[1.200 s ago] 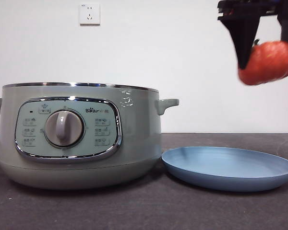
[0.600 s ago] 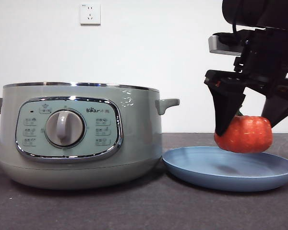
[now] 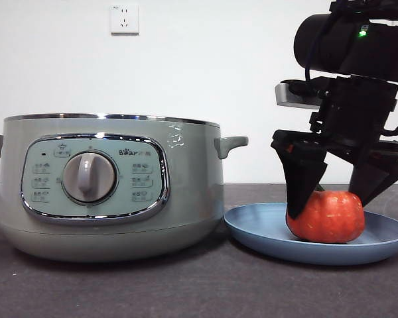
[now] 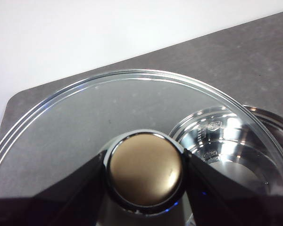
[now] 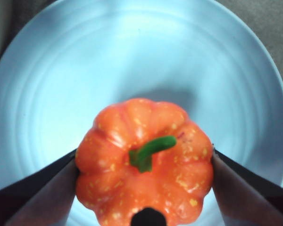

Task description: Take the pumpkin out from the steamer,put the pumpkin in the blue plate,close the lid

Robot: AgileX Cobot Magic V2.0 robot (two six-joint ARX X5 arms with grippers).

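Front view: steamer [image 3: 109,185] stands uncovered, left on table [image 3: 186,291]. Plate [image 3: 265,228] sits just beside it, to the right. Right gripper [image 3: 335,192] is low over plate, jaws pinching pumpkin [image 3: 326,217] on both sides; pumpkin's base rests in plate.

Left wrist: left gripper [image 4: 144,169] clamps knob of lid [image 4: 85,117], jaws against both sides. Steamer's shiny interior shows through the glass.

Right wrist: pumpkin upright, green stem up, between jaws, approx. mid-plate.
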